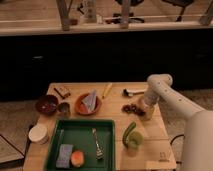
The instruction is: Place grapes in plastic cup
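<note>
One small cluster of grapes point(131, 108) lies on the table point(116, 116), toward its right side, and none of it is in a cup. The arm point(159, 90) reaches in from the right and bends down, so the claw point(145, 107) sits low over the table just to the right of the grapes. Something pale stands under or against the claw. It may be a plastic cup, but I cannot make it out. I also cannot tell how wide the claw stands or whether it has hold of anything. The grapes look to be resting on the wood, not lifted.

Other cups are about. A green cup point(134, 140) stands near the front edge with a long green thing lying beside it. A white cup point(38, 133) is well away at the left, beside the tray point(80, 137).

To my eye the job is at its start. The claw is at the fruit, and nothing has been placed. What I judge is left is nearly everything: getting a sound hold on the cluster, raising it, bringing it over the right cup and letting it drop in.
</note>
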Motion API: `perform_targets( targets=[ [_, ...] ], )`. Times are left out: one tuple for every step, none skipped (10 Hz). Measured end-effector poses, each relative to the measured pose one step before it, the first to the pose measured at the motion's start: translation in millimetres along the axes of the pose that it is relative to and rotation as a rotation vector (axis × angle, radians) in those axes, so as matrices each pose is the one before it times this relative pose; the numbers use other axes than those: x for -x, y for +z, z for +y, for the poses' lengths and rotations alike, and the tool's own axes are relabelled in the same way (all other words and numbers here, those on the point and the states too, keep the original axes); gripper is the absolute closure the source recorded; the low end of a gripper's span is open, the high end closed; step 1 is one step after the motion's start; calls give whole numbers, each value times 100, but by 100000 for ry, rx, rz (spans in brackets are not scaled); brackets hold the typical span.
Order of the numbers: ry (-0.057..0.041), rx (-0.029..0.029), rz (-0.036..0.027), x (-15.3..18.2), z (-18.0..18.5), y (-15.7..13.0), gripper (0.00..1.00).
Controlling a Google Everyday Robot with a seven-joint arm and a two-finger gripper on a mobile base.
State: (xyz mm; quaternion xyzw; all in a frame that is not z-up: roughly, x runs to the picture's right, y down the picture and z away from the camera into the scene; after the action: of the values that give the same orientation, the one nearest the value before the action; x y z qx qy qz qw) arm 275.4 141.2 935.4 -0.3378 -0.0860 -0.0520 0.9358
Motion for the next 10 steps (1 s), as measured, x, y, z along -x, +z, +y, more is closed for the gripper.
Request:
perform_targets(
  targets=[
    [-18, 13, 0, 8, -2, -10, 20],
    [-99, 87, 67, 7, 18, -67, 20],
    [-2, 19, -1, -1, 8, -5, 20],
    [-16, 47, -43, 26, 12, 7, 20],
    [7, 230, 363, 155, 106, -64, 20],
    [253, 431, 231, 623, 167, -118, 20],
    [-316, -69, -76, 642, -152, -4, 20],
    [-215, -498, -179, 316, -193, -20, 20],
    [-73, -20, 20, 90, 30, -63, 20],
    [-54, 37, -42, 29, 39, -8, 20]
  ],
)
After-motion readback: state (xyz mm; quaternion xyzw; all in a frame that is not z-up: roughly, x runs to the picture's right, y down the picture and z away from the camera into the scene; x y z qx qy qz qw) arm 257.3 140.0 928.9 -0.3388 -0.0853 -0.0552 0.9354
